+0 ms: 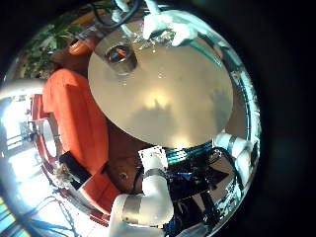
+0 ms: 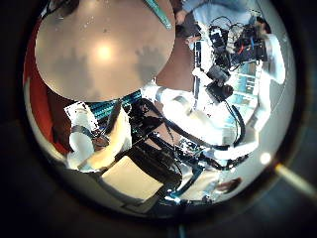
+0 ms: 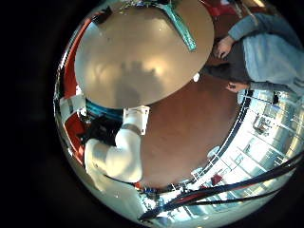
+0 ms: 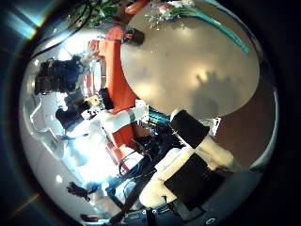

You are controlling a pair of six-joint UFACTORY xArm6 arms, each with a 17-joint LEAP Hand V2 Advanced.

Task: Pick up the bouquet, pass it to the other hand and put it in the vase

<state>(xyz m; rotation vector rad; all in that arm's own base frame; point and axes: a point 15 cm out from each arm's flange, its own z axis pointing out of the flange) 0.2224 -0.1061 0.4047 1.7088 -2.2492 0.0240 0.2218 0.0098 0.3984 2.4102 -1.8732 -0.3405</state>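
The bouquet lies flat on the round table, its flower heads towards the vase and its long wrapped stem pointing away. The stem also shows in the right little finger side palm view and in the left thumb side palm view. The glass vase stands upright near the table's edge. Both hands hang high over the table, away from the bouquet and vase. No curled fingers reach into the palm views. Shadows of spread fingers fall on the tabletop.
An upholstered seat stands against the table on the vase's side. The arms rise from the table's edge opposite the bouquet. Leafy plants stand beyond the vase.
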